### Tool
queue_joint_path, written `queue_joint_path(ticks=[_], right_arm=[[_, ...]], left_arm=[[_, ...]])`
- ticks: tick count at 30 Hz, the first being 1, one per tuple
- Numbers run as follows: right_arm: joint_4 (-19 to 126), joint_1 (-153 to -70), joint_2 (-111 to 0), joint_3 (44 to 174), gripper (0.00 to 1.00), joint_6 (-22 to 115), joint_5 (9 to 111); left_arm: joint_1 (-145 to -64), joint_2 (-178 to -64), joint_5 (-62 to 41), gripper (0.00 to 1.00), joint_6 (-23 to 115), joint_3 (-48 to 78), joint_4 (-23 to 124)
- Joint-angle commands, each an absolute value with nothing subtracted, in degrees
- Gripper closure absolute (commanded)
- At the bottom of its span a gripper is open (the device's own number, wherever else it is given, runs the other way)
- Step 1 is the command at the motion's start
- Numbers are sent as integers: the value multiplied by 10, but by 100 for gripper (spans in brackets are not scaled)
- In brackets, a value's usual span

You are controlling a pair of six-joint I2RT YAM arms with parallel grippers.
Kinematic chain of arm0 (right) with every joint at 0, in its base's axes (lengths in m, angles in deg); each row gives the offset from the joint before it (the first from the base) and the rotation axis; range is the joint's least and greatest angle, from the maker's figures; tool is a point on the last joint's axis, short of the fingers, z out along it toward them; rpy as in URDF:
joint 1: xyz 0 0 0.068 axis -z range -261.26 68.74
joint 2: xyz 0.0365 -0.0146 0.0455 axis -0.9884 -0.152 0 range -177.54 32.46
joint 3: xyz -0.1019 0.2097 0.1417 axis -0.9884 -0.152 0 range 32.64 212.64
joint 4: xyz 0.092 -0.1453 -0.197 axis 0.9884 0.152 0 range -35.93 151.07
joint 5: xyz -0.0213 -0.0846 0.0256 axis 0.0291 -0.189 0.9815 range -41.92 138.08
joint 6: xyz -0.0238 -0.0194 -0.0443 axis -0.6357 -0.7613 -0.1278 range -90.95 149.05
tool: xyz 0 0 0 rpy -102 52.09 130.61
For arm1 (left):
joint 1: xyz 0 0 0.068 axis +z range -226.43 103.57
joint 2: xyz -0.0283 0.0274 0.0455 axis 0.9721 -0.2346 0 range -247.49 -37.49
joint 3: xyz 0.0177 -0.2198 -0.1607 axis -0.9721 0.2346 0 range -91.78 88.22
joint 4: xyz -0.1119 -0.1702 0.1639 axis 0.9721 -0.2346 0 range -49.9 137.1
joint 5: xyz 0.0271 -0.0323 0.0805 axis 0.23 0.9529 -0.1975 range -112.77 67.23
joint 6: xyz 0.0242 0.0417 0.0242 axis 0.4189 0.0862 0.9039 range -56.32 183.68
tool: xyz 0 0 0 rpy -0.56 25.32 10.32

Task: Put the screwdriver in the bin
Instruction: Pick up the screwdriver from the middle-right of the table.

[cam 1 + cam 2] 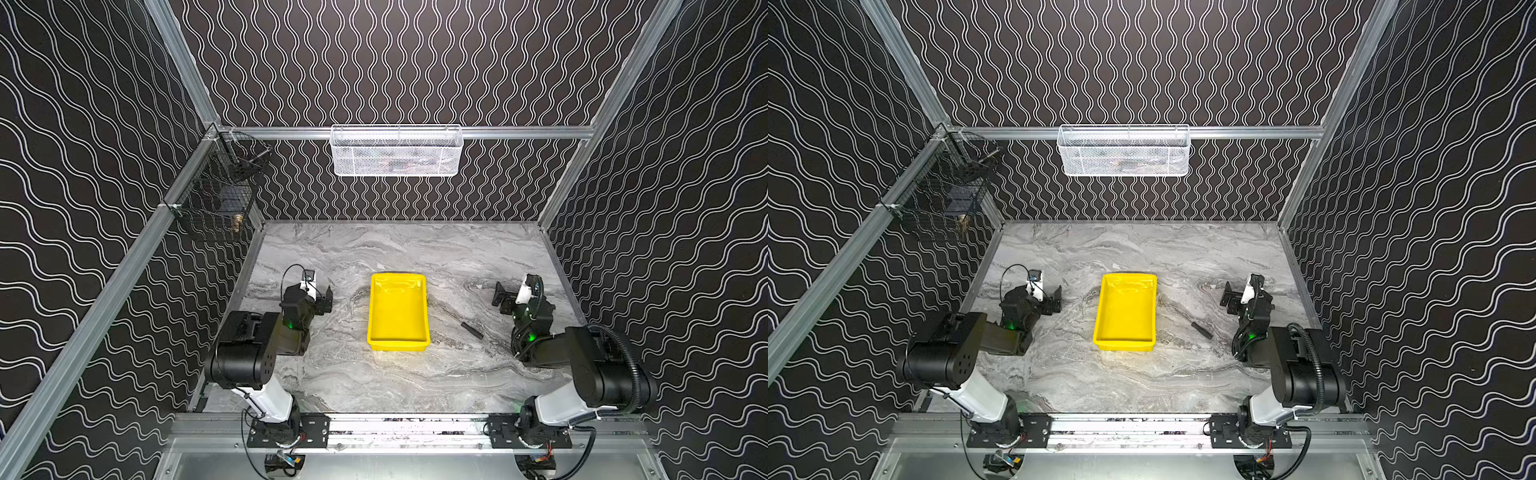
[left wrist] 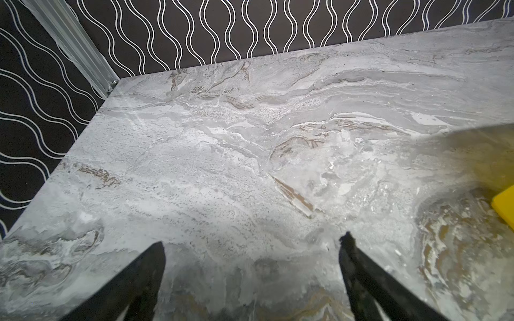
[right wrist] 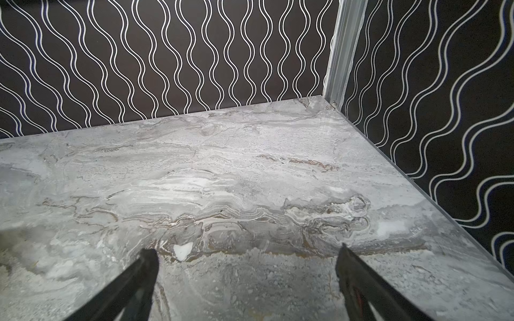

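Observation:
A small black screwdriver (image 1: 471,329) (image 1: 1201,329) lies flat on the marble table, just right of the yellow bin (image 1: 398,311) (image 1: 1126,309), which holds nothing. My right gripper (image 1: 500,298) (image 1: 1230,298) (image 3: 246,254) stands open above the table, further back and to the right of the screwdriver. My left gripper (image 1: 326,301) (image 1: 1056,300) (image 2: 251,243) is open too, left of the bin, with only bare marble between its fingers. In the left wrist view a corner of the bin (image 2: 504,207) shows. The screwdriver is out of both wrist views.
A white mesh basket (image 1: 397,151) (image 1: 1124,151) hangs on the back wall rail. A black wire basket (image 1: 220,195) (image 1: 946,191) hangs on the left rail. Patterned walls close in the table (image 1: 395,382) on three sides.

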State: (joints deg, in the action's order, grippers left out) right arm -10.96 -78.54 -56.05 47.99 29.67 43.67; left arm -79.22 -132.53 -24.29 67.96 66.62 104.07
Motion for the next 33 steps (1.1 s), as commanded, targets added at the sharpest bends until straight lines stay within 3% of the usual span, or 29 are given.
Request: queue_joint_path(ticks=[1, 30, 33], right_arm=[[-134, -785, -559, 479, 1, 292, 439], [-134, -785, -560, 479, 1, 293, 439], [-131, -785, -560, 481, 1, 296, 441]], left_arm=[[-792, -1324, -246, 1, 676, 667, 1052], [-792, -1323, -244, 1, 673, 669, 1052], [-793, -1314, -285, 1, 663, 663, 1037]])
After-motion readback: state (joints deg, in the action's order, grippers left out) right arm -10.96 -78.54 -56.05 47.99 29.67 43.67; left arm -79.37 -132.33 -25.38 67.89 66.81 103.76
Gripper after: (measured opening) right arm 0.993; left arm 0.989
